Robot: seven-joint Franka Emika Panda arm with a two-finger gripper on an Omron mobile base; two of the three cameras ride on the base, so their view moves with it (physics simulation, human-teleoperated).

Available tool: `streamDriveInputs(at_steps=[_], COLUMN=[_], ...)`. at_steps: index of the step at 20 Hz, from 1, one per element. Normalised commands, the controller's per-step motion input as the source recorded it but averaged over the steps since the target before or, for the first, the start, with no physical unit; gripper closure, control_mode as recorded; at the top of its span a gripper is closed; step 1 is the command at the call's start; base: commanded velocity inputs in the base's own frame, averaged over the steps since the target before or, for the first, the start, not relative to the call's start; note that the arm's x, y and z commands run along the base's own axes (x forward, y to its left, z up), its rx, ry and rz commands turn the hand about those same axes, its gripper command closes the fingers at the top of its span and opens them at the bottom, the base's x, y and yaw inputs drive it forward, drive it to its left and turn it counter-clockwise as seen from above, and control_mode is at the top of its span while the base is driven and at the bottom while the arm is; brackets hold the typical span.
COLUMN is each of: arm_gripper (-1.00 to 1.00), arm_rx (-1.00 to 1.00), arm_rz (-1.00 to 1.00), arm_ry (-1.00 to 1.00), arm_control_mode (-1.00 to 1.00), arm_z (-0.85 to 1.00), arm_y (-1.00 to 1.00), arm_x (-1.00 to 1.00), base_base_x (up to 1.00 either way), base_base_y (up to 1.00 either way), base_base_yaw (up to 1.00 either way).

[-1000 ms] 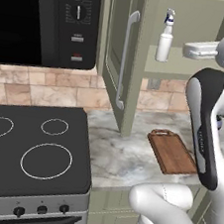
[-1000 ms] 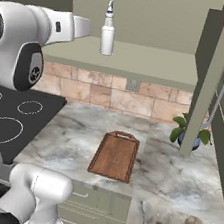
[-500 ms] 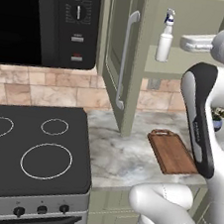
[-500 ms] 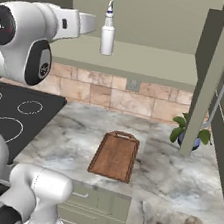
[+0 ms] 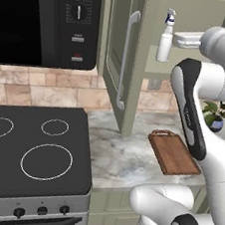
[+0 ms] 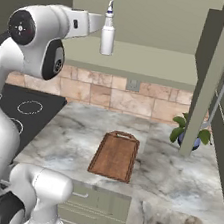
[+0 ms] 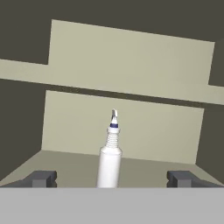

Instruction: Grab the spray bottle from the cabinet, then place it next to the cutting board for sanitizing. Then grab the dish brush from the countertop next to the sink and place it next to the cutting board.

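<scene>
The spray bottle (image 5: 165, 39) (image 6: 108, 33) (image 7: 109, 164) stands upright at the front of the pale shelf (image 6: 156, 59) inside the open sage-green cabinet (image 5: 119, 60). My gripper (image 7: 112, 178) is open, level with the bottle's body, with the fingertips (image 7: 43, 178) wide apart on either side of it. In the base views my hand (image 5: 185, 40) (image 6: 93, 22) reaches right up to the bottle. I cannot tell whether they touch. The brown cutting board (image 5: 174, 154) (image 6: 115, 155) lies on the marble countertop (image 5: 118, 158) below. The dish brush and the sink are out of view.
The cabinet door (image 6: 216, 83) hangs open with its bar handle (image 5: 125, 61) outward. A black cooktop (image 5: 29, 149) and a microwave (image 5: 41, 20) are at the left. A small potted plant (image 6: 189, 135) stands on the counter behind the board.
My hand has risen and pushed in toward the cabinet shelf, closing the gap to the spray bottle. The bottle has stayed upright in place.
</scene>
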Motion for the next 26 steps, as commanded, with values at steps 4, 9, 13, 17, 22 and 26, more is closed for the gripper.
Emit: streamDriveInputs(at_steps=[4, 9, 13, 17, 22, 26], arm_gripper=[-1.00, -1.00, -1.00, -1.00, -1.00, -1.00], arm_rx=[0.00, 0.00, 0.00, 0.00, 0.01, 0.01], arm_rz=[0.00, 0.00, 0.00, 0.00, 0.00, 0.00], arm_ry=[0.00, 0.00, 0.00, 0.00, 0.00, 0.03], arm_control_mode=[-1.00, -1.00, -1.00, -1.00, -1.00, -1.00], arm_z=[0.00, 0.00, 0.00, 0.00, -0.08, -0.22], arm_y=[0.00, 0.00, 0.00, 0.00, 0.00, 0.00], arm_x=[0.55, 0.44, 0.39, 0.36, 0.30, 0.26], base_base_x=[0.00, 0.00, 0.00, 0.00, 0.00, 0.00], base_base_y=[0.00, 0.00, 0.00, 0.00, 0.00, 0.00], base_base_yaw=[0.00, 0.00, 0.00, 0.00, 0.00, 0.00])
